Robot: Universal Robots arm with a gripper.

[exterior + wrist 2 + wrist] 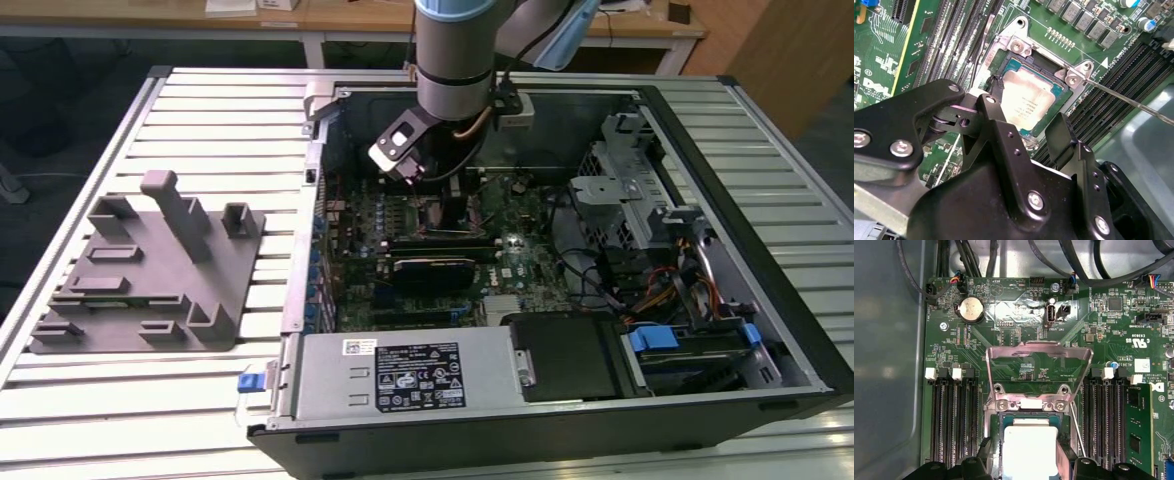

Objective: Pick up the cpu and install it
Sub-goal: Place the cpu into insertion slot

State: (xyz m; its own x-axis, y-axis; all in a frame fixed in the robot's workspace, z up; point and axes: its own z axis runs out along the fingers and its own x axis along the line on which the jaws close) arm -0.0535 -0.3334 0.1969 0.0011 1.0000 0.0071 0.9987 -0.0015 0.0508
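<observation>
cpu point(1029, 100) point(1029, 450), a pale silvery square with a thin teal rim, lies flat in the socket of a green motherboard point(1104, 330). It sits at the lower centre of the frame in the first wrist view and just above centre in the second wrist view.

The black gripper point(1028, 111) fills the lower half of the second wrist view. Its two fingers point(999, 125) straddle the cpu but have not closed on it yet.

Just beyond the cpu, the socket's metal load plate point(1039, 346) is swung up and open. A thin wire lever point(1124, 97) angles away from the socket toward the right edge of the second wrist view.

Rows of black memory slots point(951, 425) flank the socket on both sides, and one green memory module point(1139, 430) stands in a slot at the right. Farther up the board, at upper left, sits a round coin battery point(970, 308).

In the exterior view, the arm point(461, 60) reaches down from the top centre of the frame into an open computer case point(781, 300). The case lies on a pale slatted table point(200, 110). A silver power supply point(400, 375) fills the case's near edge. A grey fixture point(147, 270) with upright posts stands on the table at the exterior view's left, well apart from the case. Wooden desks point(334, 15) run along the top of the frame.
</observation>
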